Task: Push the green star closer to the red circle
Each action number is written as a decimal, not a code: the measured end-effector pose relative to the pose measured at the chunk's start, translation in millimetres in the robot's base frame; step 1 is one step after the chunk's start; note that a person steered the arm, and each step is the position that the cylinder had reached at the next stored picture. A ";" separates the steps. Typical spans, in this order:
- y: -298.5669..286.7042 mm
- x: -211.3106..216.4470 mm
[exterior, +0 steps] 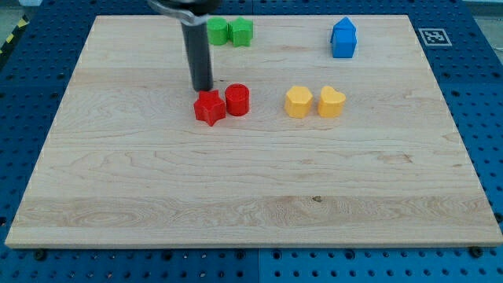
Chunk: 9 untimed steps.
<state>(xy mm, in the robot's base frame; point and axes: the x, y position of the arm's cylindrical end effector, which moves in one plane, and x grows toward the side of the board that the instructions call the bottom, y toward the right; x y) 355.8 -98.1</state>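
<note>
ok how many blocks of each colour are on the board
green: 2, the green block and the green star at the view's top
red: 2, the red star and the red circle
yellow: 2, the yellow block and the yellow heart
blue: 2, the blue block and the blue triangle
total: 8

My tip sits just above the red star.

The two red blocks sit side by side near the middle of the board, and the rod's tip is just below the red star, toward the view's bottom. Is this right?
Not quite. The camera view shows my tip just above the red star, toward the view's top, not below it. The rest holds: the red star and the red circle sit side by side near the middle of the board.
</note>
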 end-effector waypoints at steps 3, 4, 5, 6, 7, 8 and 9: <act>50.0 -155.3; 82.3 -154.7; 81.6 -144.6; 62.1 -144.5; 61.8 -144.5; 76.9 -139.6; 81.6 -119.5</act>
<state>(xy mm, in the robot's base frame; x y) 236.3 -16.5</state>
